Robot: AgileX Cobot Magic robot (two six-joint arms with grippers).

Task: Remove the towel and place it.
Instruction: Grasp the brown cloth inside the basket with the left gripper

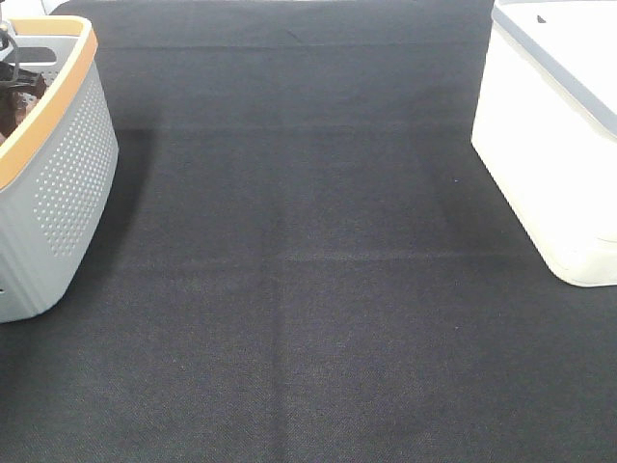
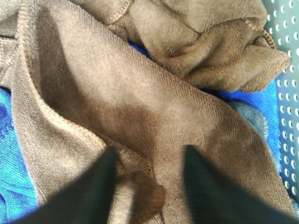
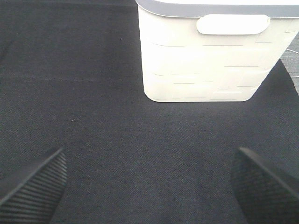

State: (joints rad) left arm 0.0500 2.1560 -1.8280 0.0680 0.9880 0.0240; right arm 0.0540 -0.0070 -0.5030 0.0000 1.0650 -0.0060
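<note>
Towel: the rust-brown towel [image 2: 140, 102] lies crumpled inside the grey perforated basket [image 1: 67, 174]. One broad flap with a stitched hem is spread across the middle, and a bunched part is pushed against the basket wall [image 2: 287, 102].
Under the towel: a blue cloth [image 2: 14, 154] shows at both sides of it and lies beneath it.
Left gripper: the left gripper [image 2: 149, 149] is down in the basket, directly above the towel. Its two dark fingers [image 2: 88, 196] stand clearly apart, and a small darker fold of the towel rises in the gap between them. The fingers are not pressed together on this fold. It is perhaps touching one finger, but the picture is blurred there and I cannot tell for sure.
Right gripper: the right gripper [image 3: 149, 151] hangs over the black mat [image 1: 308, 289] with its fingers [image 3: 32, 191] spread wide and nothing between them.
Basket: it stands at the left edge of the mat and has an orange-tan rim. In the high view only a dark sliver shows in its mouth.
White bin: the white bin [image 1: 540, 164] stands on the mat at the far right, well apart from the basket, in front of the right gripper.
</note>
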